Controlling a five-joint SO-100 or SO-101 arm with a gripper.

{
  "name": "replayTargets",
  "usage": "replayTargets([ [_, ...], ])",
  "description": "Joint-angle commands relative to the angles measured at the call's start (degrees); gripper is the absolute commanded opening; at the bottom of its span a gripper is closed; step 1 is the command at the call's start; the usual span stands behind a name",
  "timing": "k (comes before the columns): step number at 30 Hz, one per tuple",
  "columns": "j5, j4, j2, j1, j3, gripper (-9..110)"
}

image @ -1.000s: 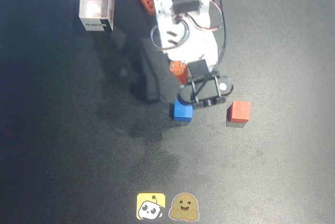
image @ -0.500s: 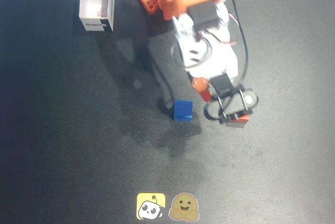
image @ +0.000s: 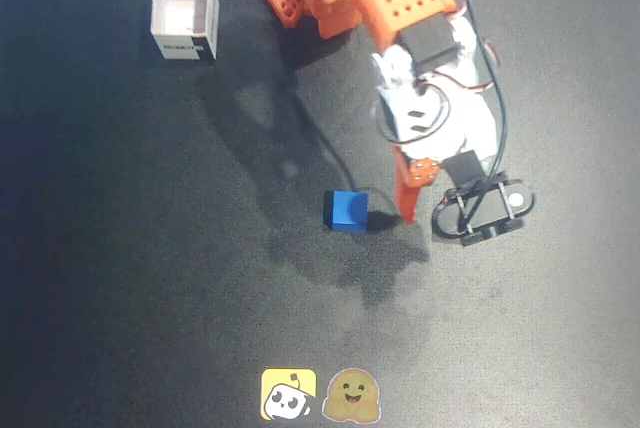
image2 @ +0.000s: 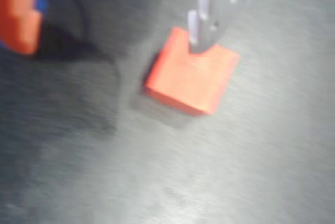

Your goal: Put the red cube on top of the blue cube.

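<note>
Near counter point(image: 150, 278) centre, fingers point(image: 420, 210) spread wide, holding nothing; red cube point(image2: 191, 75) under one tip. Risk: tip shoves it instead of straddling. Blue cube point(image: 347, 210) at 9 o'clock.

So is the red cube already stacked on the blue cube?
No: in the wrist view the red cube sits on the dark table, while the blue cube stands bare in the overhead view.

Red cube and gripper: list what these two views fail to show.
- Red cube: hidden under the arm in the overhead view; seen only in the blurred wrist view.
- Gripper: it is open, but the wrist view's edges cut off part of the fingers.
- Blue cube: in the wrist view only a sliver shows behind the orange finger.
</note>
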Motion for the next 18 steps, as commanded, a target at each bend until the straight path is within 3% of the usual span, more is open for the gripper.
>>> replayTargets([
  [1,3.08,-1.32,-0.62,-1.58,-3.16,24],
  [18,13.62,-3.69,-6.5,-3.78,-2.72,24],
])
